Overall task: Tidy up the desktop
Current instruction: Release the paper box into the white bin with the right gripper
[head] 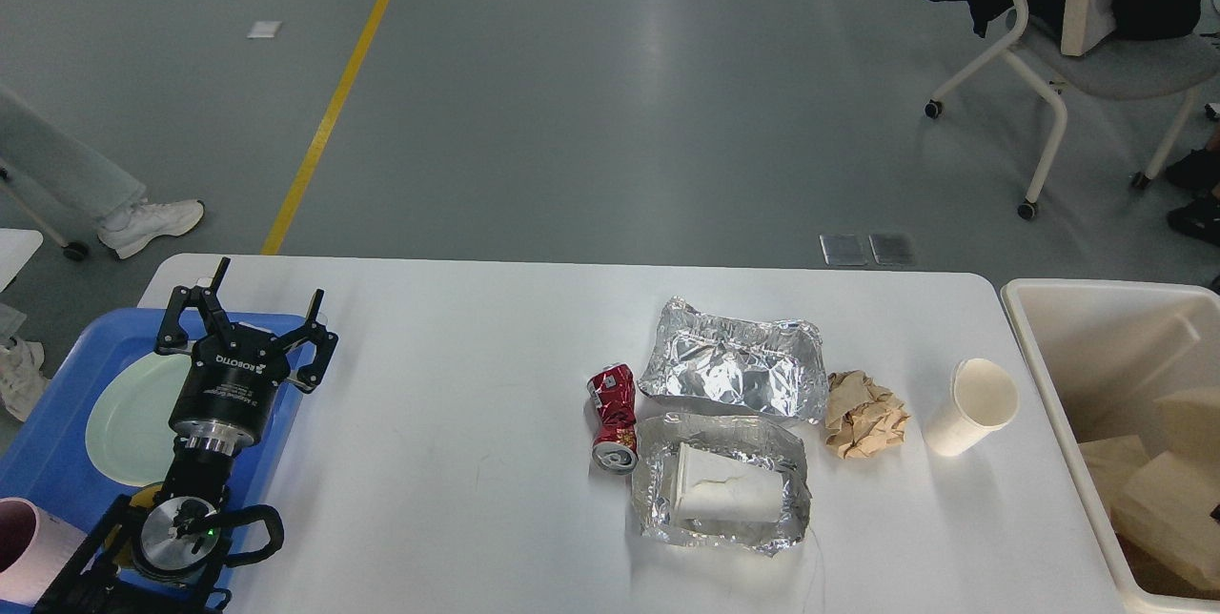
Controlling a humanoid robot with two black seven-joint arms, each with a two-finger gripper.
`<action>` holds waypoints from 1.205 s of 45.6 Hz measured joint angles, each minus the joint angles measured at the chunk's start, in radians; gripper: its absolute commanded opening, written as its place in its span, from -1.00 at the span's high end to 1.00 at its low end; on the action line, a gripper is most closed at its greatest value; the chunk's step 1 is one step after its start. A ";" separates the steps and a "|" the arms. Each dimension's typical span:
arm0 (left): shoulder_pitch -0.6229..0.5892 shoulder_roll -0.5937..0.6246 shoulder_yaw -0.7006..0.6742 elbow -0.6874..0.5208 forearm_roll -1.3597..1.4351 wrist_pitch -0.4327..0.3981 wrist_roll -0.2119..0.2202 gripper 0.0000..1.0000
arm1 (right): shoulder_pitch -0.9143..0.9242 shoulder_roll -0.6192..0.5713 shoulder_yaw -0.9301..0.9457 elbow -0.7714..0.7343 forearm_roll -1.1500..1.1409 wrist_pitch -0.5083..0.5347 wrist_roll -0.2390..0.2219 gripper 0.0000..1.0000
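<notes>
The white desktop fills the lower view. On its right half lie a crushed red can, an empty foil tray, a second foil tray holding a crushed white cup, a crumpled brown paper ball and an upright white paper cup. My left gripper is open and empty, raised over the blue tray's right edge at the far left. My right gripper is out of view.
A blue tray at the left edge holds a pale green plate; a pink cup stands at the bottom left. A cream bin with brown paper bags stands off the right edge. A chair is behind.
</notes>
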 measured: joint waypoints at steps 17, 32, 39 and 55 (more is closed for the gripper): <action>0.000 0.000 0.000 0.000 0.000 0.000 0.000 -0.93 | -0.057 0.137 0.038 -0.094 -0.001 -0.020 -0.042 1.00; 0.000 0.000 0.000 0.000 0.000 0.000 0.000 -0.93 | -0.058 0.155 0.035 -0.094 -0.001 -0.040 -0.053 1.00; 0.000 0.000 0.000 0.000 0.000 0.000 0.000 -0.93 | -0.057 0.155 0.035 -0.094 -0.001 -0.041 -0.053 0.68; 0.000 0.000 0.000 0.000 0.000 0.000 0.001 -0.93 | -0.055 0.156 0.041 -0.088 -0.001 -0.256 -0.045 -1.00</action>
